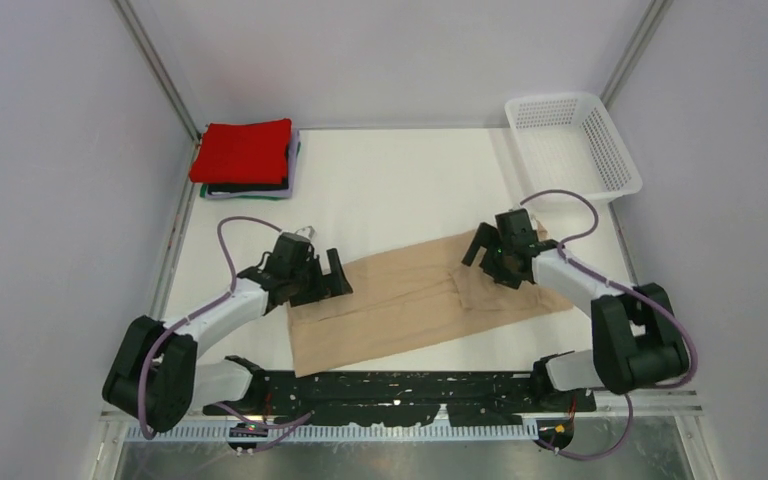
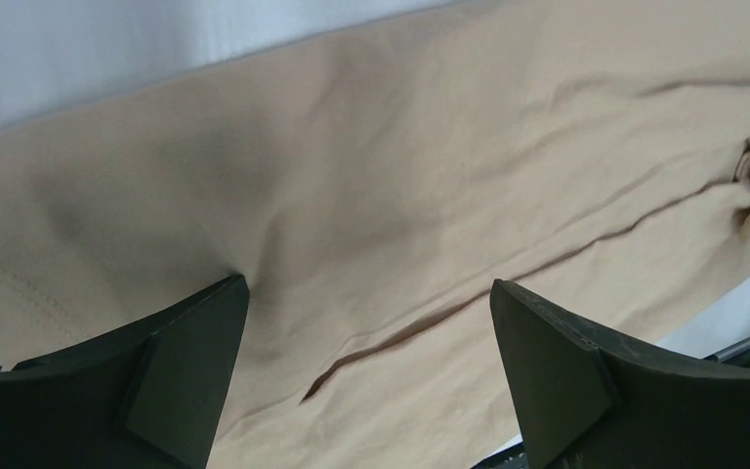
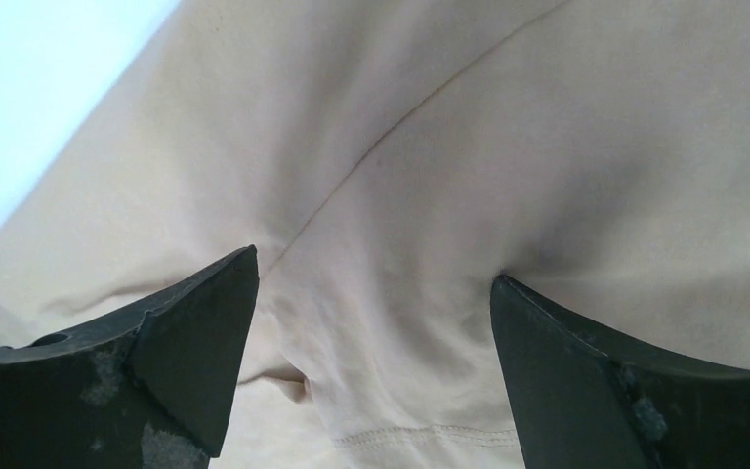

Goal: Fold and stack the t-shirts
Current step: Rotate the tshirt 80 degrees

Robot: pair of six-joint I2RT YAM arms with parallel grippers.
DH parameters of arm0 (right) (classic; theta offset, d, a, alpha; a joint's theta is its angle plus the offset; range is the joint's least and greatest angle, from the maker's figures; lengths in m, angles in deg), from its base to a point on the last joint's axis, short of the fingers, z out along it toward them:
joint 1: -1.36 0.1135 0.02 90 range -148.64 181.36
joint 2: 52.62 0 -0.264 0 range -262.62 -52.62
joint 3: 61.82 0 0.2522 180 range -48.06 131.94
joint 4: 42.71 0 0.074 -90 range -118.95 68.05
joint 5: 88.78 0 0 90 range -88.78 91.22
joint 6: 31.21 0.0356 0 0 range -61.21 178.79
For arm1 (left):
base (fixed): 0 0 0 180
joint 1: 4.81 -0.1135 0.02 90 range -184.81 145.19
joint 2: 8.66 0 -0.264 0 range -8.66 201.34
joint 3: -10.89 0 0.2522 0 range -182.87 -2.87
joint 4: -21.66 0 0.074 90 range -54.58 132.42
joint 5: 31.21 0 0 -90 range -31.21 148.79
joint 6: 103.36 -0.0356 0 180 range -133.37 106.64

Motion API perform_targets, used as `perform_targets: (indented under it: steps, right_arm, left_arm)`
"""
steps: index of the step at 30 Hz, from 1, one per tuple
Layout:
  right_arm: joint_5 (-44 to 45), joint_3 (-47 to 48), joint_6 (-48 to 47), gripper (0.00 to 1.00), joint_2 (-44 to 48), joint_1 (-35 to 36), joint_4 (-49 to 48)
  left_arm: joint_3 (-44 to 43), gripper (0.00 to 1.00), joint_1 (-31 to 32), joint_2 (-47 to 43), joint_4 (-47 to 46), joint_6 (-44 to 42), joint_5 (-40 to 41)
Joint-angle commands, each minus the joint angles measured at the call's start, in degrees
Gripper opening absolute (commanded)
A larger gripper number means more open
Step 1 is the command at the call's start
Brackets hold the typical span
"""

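Observation:
A beige t-shirt [image 1: 420, 300] lies flat across the middle of the table, folded into a long band. My left gripper [image 1: 325, 278] is open over its left end; in the left wrist view [image 2: 369, 283] both tips press on the cloth [image 2: 400, 186]. My right gripper [image 1: 492, 250] is open over its right end; in the right wrist view [image 3: 375, 264] the tips rest on the cloth [image 3: 508, 147] near a hem seam. A stack of folded shirts with a red one [image 1: 245, 150] on top sits at the back left; black, green and lavender edges show beneath it.
A white mesh basket [image 1: 615, 150] stands at the back right corner. White walls enclose the table [image 1: 400, 190] on three sides. A black strip [image 1: 400, 392] runs along the near edge between the arm bases.

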Motion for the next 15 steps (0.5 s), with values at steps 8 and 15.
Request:
perform_targets:
  steps: [8, 15]
  right_arm:
    - [-12.8, 29.7, -0.8, 0.95, -35.5, 6.3, -13.9]
    - [-13.9, 54.2, -4.0, 0.95, -48.2, 6.2, -4.9]
  left_arm:
    - [9.0, 0.99, -0.1, -14.9, 3.9, 4.8, -0.3]
    - [9.9, 1.00, 1.4, -14.0, -1.7, 7.4, -3.5]
